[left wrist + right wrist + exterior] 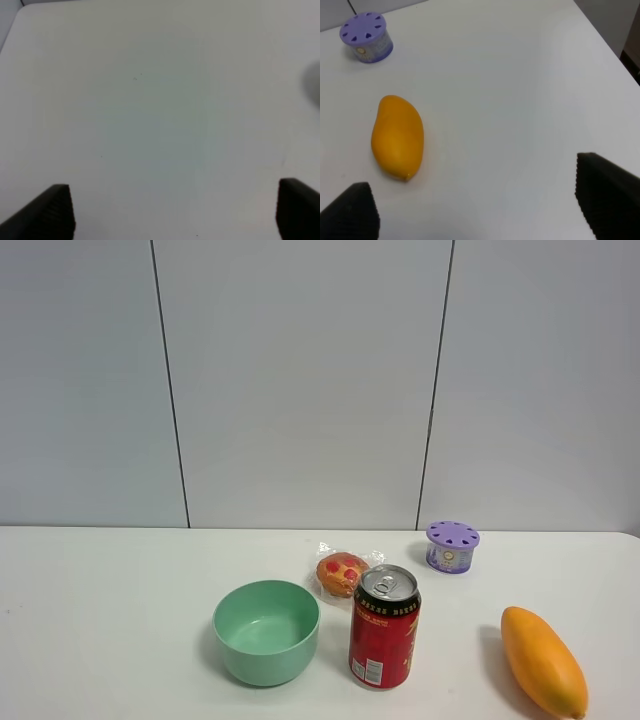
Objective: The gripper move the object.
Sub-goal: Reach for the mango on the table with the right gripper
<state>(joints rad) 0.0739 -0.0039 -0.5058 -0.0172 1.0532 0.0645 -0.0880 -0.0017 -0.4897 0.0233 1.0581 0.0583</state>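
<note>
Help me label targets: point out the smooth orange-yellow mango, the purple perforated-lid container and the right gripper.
smooth orange-yellow mango [397, 136], right wrist view, middle of its body.
purple perforated-lid container [452, 546], exterior high view, its side wall.
right gripper [480, 197], right wrist view, midway between fingertips.

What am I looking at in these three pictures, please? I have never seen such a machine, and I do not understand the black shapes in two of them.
This is a robot with two arms. One picture comes from a camera mounted high, facing the white table; no arm shows in it. On the table stand a green bowl, a red can, a wrapped muffin behind the can, a purple container, and an orange-yellow mango lying at the right.

The other two pictures come from cameras on the wrists. The black shapes are the fingers of each grasping part. The left end effector is open over bare table. The right end effector is also open and holds nothing; the mango lies ahead of it, off to one side, untouched, and the purple container beyond.
</note>
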